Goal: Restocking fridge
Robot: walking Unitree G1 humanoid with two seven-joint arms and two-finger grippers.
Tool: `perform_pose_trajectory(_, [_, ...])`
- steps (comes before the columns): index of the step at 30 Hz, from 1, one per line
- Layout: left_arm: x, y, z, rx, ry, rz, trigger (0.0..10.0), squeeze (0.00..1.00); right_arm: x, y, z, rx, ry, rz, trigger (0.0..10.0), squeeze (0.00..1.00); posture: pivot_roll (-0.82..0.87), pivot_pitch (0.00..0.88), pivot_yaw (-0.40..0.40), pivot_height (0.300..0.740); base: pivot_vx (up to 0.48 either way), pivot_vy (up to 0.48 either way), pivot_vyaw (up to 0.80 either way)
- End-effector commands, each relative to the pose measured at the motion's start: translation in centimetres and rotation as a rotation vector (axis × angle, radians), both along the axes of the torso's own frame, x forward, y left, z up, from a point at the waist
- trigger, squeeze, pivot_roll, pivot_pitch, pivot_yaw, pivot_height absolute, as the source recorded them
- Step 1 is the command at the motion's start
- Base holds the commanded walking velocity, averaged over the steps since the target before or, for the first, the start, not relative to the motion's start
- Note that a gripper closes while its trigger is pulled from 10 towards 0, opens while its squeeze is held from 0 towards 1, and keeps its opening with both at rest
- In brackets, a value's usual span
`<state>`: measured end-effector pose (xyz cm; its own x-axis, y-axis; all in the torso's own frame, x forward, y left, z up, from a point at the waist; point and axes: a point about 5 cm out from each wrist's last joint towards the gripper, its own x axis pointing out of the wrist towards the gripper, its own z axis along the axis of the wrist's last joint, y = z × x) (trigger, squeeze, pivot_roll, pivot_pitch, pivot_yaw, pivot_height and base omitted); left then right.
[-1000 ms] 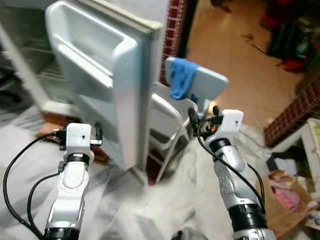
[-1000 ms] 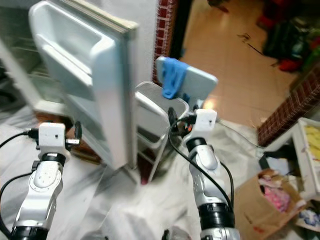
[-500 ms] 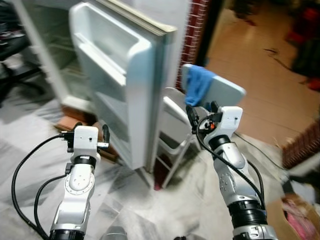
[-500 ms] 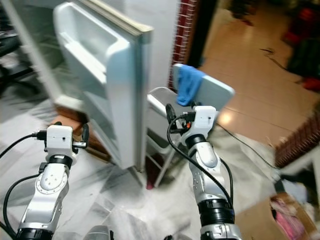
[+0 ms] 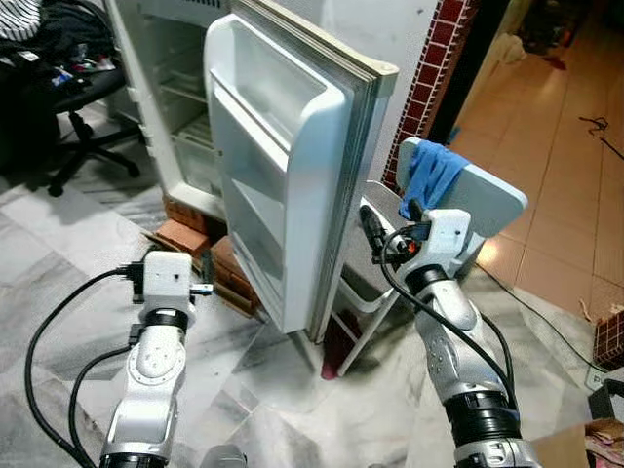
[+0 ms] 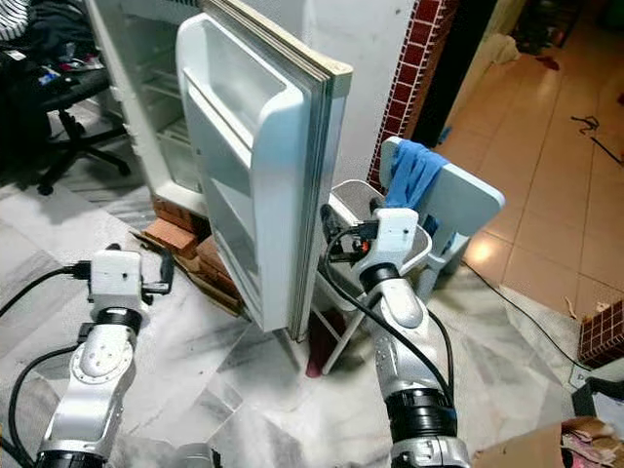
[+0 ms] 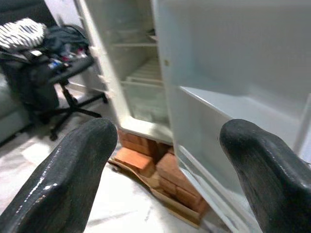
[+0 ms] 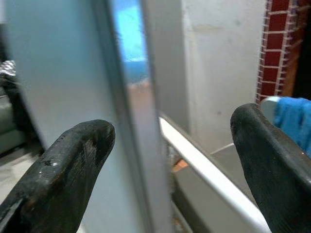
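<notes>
The white fridge (image 5: 180, 88) stands open, with bare shelves inside. Its door (image 5: 283, 175) swings out toward me, its moulded racks holding nothing. My left gripper (image 5: 180, 259) is raised low before the door's inner side, open, with nothing between its fingers (image 7: 73, 165); past them I see the door racks and the fridge's lower shelves. My right gripper (image 5: 390, 219) is up beside the door's outer edge, open and holding nothing. Between its fingers (image 8: 73, 155) pass the door edge and a white chair rail.
Red bricks (image 5: 185, 239) prop the fridge off the marble floor. A white folding chair (image 5: 468, 195) with a blue cloth (image 5: 429, 175) stands right of the door. A black office chair (image 5: 73, 107) piled with clothes is at far left. A cardboard box (image 5: 590, 444) lies at bottom right.
The whole picture has swung and sharpened, so the camera moved: more of the fridge's inside and the office chair now show. Both arms keep their raised pose, grippers still open.
</notes>
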<state>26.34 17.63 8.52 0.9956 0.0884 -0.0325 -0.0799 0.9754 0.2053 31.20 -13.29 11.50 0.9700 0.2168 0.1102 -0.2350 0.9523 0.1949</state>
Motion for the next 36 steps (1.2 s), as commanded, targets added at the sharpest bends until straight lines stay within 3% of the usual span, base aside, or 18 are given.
perform_pose_trajectory(1, [-0.1,0.3,-0.1,0.007,0.01,0.013,10.0,0.0,0.3,-0.2,0.1,-0.007,-0.002,-0.009,10.0,0.0,0.12,0.049,-0.068,0.74,0.0,0.0,0.0])
perform_pose_trajectory(8, [-0.3,0.6,-0.5,0.005,0.036,0.032,10.0,0.0,1.9,0.5,0.9,0.02,-0.008,0.025,10.0,0.0,0.13,0.057,-0.07,0.74,0.0,0.0,0.0])
perform_pose_trajectory(15, [-0.5,0.4,-0.6,0.005,0.046,0.037,10.0,0.0,5.0,3.9,3.6,0.015,-0.047,0.093,10.0,0.0,0.15,0.065,-0.08,0.74,0.0,0.0,0.0])
perform_pose_trajectory(17, [-0.6,0.5,-0.6,0.006,0.047,0.042,10.0,0.0,5.4,4.8,4.2,0.01,-0.054,0.096,10.0,0.0,0.16,0.065,-0.086,0.74,0.0,0.0,0.0])
perform_pose_trajectory(22, [-0.7,0.6,-0.7,0.003,0.05,0.053,10.0,0.0,5.9,7.6,5.4,0.109,-0.048,0.196,10.0,0.0,0.16,0.063,-0.093,0.74,0.0,0.0,0.0])
perform_pose_trajectory(26, [-0.8,0.5,-0.7,0.0,0.05,0.053,10.0,0.0,4.1,10.7,6.8,0.293,-0.081,0.488,10.0,0.0,0.16,0.06,-0.095,0.74,0.0,0.0,0.0])
perform_pose_trajectory(27, [-0.8,0.4,-0.7,-0.006,0.048,0.048,10.0,0.0,2.4,11.9,7.9,0.417,-0.1,0.676,10.0,0.0,0.16,0.059,-0.095,0.74,0.0,0.0,0.0])
perform_pose_trajectory(29, [-0.8,0.3,-0.7,-0.008,0.048,0.044,10.0,0.0,0.3,12.3,9.1,0.493,-0.128,0.865,10.0,0.0,0.15,0.057,-0.096,0.74,0.0,0.0,0.0])
perform_pose_trajectory(30, [-0.8,0.2,-0.7,-0.009,0.048,0.042,10.0,0.0,-1.8,12.2,9.9,0.531,-0.145,1.024,10.0,0.0,0.15,0.056,-0.095,0.74,0.0,0.0,0.0])
perform_pose_trajectory(34, [-0.8,0.2,-0.8,-0.011,0.049,0.039,10.0,0.0,-3.1,11.3,8.9,0.468,-0.123,1.081,10.0,0.0,0.14,0.054,-0.094,0.74,0.0,0.0,0.0])
perform_pose_trajectory(36, [-0.7,0.1,-0.8,-0.012,0.049,0.034,10.0,0.0,-2.9,10.1,6.3,0.37,-0.057,0.996,10.0,0.0,0.14,0.054,-0.093,0.74,0.0,0.0,0.0])
